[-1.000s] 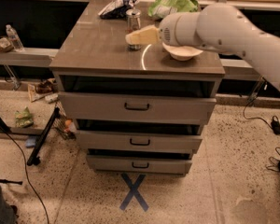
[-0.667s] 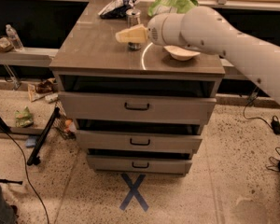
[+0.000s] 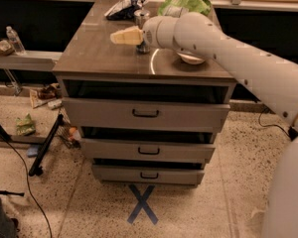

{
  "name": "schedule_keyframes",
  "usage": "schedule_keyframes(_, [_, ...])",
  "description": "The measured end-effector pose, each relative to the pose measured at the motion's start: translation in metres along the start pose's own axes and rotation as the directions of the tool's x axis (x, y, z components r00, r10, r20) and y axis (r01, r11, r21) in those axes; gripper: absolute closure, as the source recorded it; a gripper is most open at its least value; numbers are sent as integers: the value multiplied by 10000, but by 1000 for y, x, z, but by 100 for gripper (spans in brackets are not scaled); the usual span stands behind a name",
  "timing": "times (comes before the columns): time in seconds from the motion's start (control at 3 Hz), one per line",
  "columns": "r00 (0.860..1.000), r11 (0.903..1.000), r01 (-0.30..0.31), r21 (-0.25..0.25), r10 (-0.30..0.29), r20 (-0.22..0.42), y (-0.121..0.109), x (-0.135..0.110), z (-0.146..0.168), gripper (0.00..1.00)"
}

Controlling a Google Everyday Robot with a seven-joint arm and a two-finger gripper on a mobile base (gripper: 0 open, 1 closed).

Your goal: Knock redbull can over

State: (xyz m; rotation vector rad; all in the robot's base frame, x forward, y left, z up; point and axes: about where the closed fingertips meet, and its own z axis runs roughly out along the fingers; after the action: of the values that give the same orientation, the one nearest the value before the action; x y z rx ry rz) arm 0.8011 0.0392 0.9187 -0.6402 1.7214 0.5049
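Camera view shows, nearest, a blue X taped on the floor before a set of drawers that carries the bench. Over the middle of the bench top hangs the gripper, its jaws wide open though they look like one pale wedge pointing left and holding nothing. The can stands upright just behind the gripper's wrist, its silver top showing above the arm; whether the two touch cannot be told. Right of it, partly under the arm, sits a bowl. At the far edge lie a dark bag and a green bag.

The likeliest failure is a miss: the tips already reach left of the can, so a sweep in that direction would meet only air. A push that lands low on the blue band would probably slide the can upright instead of tipping it. A shove towards the far edge could wedge the can against the dark bag, propping it. A hard strike could send it rolling off the bench. Swinging the forearm carelessly risks dragging the bowl.
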Motion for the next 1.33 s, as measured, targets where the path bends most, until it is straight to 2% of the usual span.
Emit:
schedule_keyframes(0.33, [9999,9994,-16,-338,21,164,-2,10,19,19])
schedule_keyframes(0.67, [9997,9980,-141,-623,152,168,-3,20,33,42])
schedule_keyframes(1.0, [9997,9975,-192,-677,181,-180,0,25,42,65])
schedule_keyframes(1.33, [9957,9949,576,-825,-633,-679,-12,19,47,88])
